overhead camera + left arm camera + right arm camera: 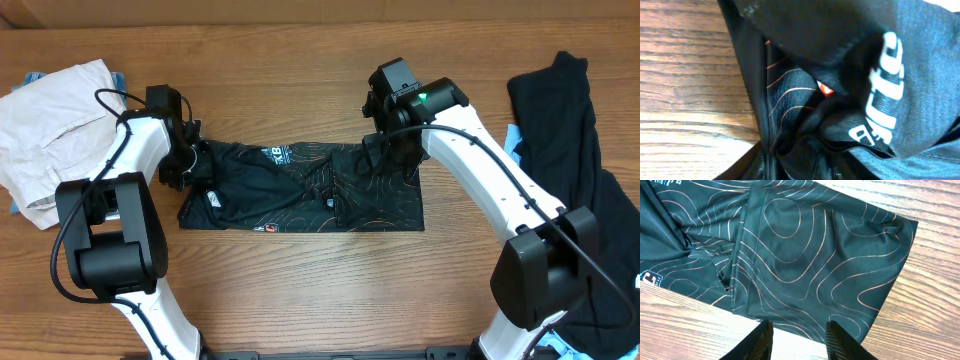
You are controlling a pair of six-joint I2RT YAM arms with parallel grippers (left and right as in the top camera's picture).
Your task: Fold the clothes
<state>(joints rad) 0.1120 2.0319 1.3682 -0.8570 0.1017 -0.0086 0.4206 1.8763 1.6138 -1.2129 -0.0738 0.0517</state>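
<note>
Jersey: lies flat at mid-table, folded into a long band running left to right. Lower edge straight, left part rumpled and bunched. White lettering near the upper edge, small red-orange logo at the lower edge.

Left gripper: sits at the jersey's left end, down in the bunched cloth. Left wrist view: almost wholly black folds close to the lens, with white lettering, thin orange lines, one red-orange spot, bare wood on the left. Fingers not made out against the dark cloth. Clamped or released: cannot tell.

Right gripper: hangs at the jersey's upper right corner. Fingers apart, wood grain and the cloth's hem visible in the gap. Grasps nothing; released. Held above the cloth, not touching it. Right wrist view: right end of the band smooth, contour lines all across, one layer edge down the left third.

Elsewhere: beige trousers heaped at the table's left edge, beside the left arm, blue cloth peeking out behind. Black garment draped at the right edge, light blue cloth at its left side. Both apart from the jersey.
</note>
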